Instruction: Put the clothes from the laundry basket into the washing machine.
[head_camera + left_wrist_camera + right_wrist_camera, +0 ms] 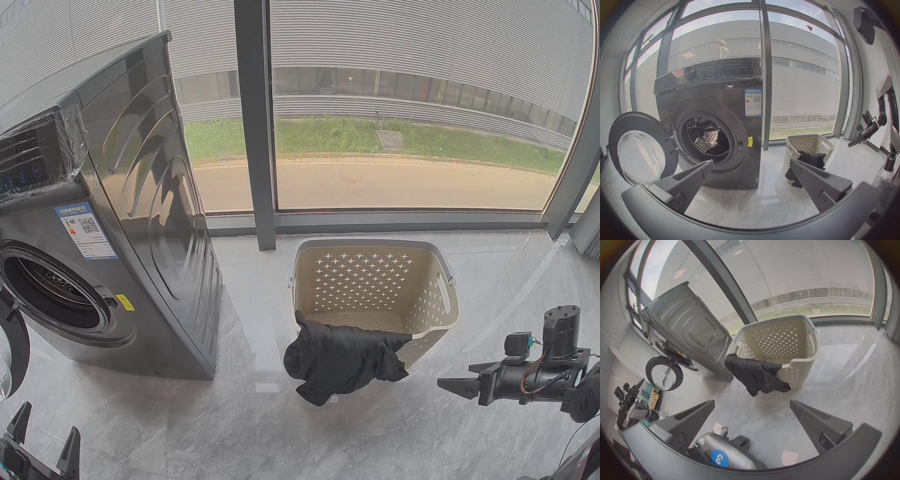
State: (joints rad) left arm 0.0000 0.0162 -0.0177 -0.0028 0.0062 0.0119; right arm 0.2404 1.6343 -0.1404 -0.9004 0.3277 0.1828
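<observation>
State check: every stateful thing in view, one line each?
Washing machine door: open, swung wide.
Washing machine drum: no clothes visible inside.
Laundry basket: on floor, one garment left.
Black garment: draped over basket's rim, partly outside.
Left end effector: open, empty.
Right end effector: open, empty.

Daylight through the window [406,125]; soft glare on the floor [262,431]; wrist views bend, corners seemingly dark.

My jaws stand wide apart over the grey marbled floor [847,365]. Ahead of them sits a cream laundry basket [800,374] with star-shaped holes. A black garment [756,376] is draped over its near rim and hangs outside. Beside it stands the grey washing machine [693,330], its round door [664,377] swung open.
</observation>
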